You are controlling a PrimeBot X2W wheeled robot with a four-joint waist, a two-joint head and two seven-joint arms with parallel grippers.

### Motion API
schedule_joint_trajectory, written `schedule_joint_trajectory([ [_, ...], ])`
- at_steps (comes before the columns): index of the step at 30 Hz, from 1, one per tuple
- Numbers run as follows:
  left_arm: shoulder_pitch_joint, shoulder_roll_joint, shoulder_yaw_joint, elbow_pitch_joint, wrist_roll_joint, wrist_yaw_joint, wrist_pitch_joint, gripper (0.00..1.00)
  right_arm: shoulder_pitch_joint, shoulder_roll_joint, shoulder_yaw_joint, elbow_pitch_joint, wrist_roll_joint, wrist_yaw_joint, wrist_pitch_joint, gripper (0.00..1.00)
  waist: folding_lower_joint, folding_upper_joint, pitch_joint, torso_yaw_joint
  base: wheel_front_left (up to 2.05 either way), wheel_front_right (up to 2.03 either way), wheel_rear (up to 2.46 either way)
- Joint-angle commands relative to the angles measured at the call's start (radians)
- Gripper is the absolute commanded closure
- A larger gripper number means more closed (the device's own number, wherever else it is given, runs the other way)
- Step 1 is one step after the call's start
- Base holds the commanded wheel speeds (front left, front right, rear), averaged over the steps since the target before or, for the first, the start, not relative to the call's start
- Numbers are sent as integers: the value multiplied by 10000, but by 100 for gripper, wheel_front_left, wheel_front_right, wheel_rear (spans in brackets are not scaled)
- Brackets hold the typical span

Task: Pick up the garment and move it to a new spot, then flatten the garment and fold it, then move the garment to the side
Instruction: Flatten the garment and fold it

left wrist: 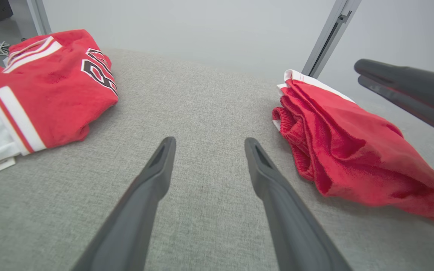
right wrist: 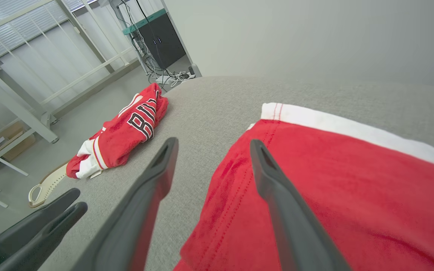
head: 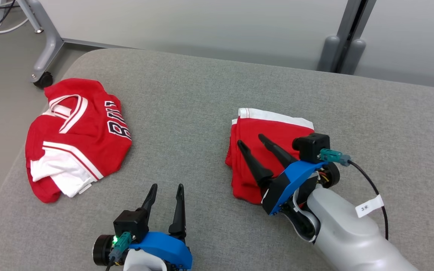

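The garment (head: 281, 130) is a folded red piece with a white hem, lying right of centre on the grey padded table (head: 187, 113). My right gripper (head: 251, 139) hovers over its left part, open, with nothing between the fingers. In the right wrist view the right gripper (right wrist: 213, 142) straddles the left edge of the garment (right wrist: 333, 180). My left gripper (head: 167, 186) stands open over bare table near the front, left of the garment (left wrist: 345, 150); in its own view the left gripper (left wrist: 210, 140) holds nothing.
A crumpled red and white jersey (head: 77, 139) with black letters lies at the table's left edge. A wheeled metal frame leg (head: 45, 49) stands on the floor beyond that corner, and a grey post (head: 347, 37) behind the table.
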Motion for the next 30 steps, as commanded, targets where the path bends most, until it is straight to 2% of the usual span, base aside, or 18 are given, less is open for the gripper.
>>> schedule_joint_trajectory([
  [1,-164,9,44,26,159,46,-26,0,-27,-182,-297,-116,-192,1,-53,0,0,0,-75,-138,0,0,0],
  [9,-229,9,601,64,815,75,-26,0,1036,-691,-2759,-712,-1813,1,-52,0,0,0,-469,-981,0,0,0],
  [14,-139,9,1057,143,1391,50,-24,0,2006,-717,-4534,-1067,-3183,1,-53,0,0,0,-682,-1595,0,0,0],
  [15,-139,9,1057,143,1391,50,-24,0,2006,-717,-4534,-1067,-3183,1,-53,0,0,0,-682,-1595,0,0,0],
  [16,-10,14,1275,165,1627,40,-26,0,2406,-619,-5100,-1196,-3636,1,-53,0,0,0,-775,-1812,0,0,0],
  [23,424,10,1892,65,2133,-165,-26,0,3377,-231,-6088,-1297,-4577,1,-54,0,0,0,-1125,-2355,0,0,0],
  [30,917,12,2251,-104,2443,-213,-26,0,4145,68,-6466,-1573,-5592,1,-54,0,0,0,-1486,-2567,0,0,0],
])
